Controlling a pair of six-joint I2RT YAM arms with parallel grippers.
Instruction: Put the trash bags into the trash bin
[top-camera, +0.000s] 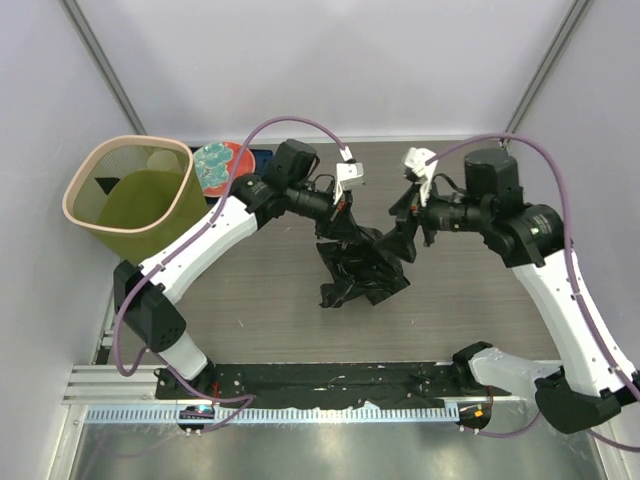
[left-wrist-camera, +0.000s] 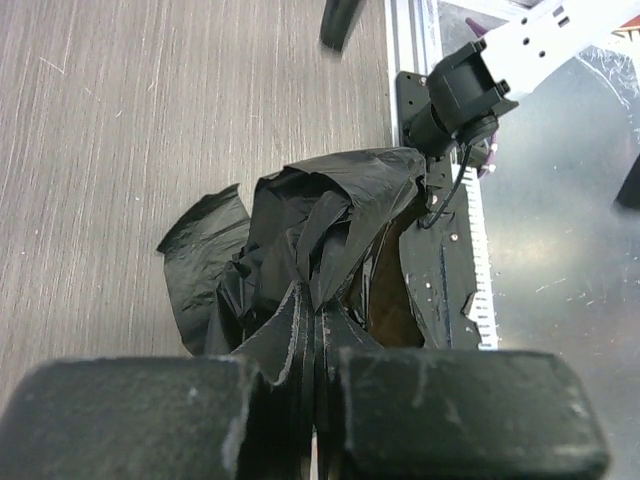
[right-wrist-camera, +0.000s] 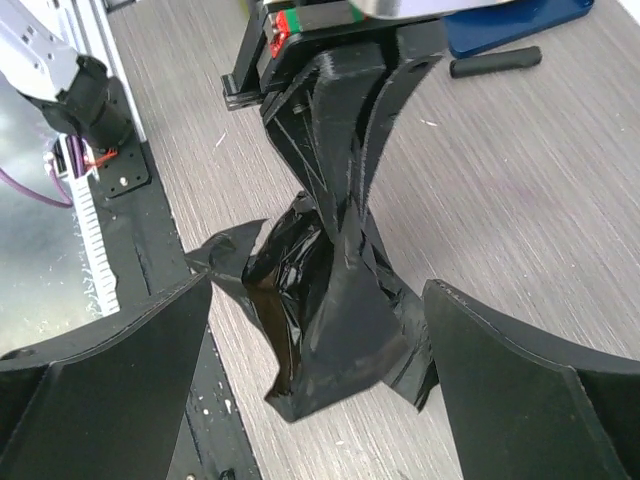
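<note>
Trash bags (top-camera: 360, 272), seen as one crumpled bundle of glossy black film, are held near the middle of the wood-grain surface (top-camera: 250, 290). The gathered top of the bundle is pinched between the pressed-together fingers of the left hand (top-camera: 350, 215), while its lower folds hang above the surface. The right hand (top-camera: 402, 238) is spread wide just beside the bundle on its right, gripping nothing. The film is judged to be very light, soft and slippery, with no stiffness, so it can be expected to sag, swing and unfold when lifted. A hold on a bunched, many-layered part near the top is judged safest; a single loose flap could slide out. The trash bin (top-camera: 135, 139) stands at the far left, well apart from the bundle.
</note>
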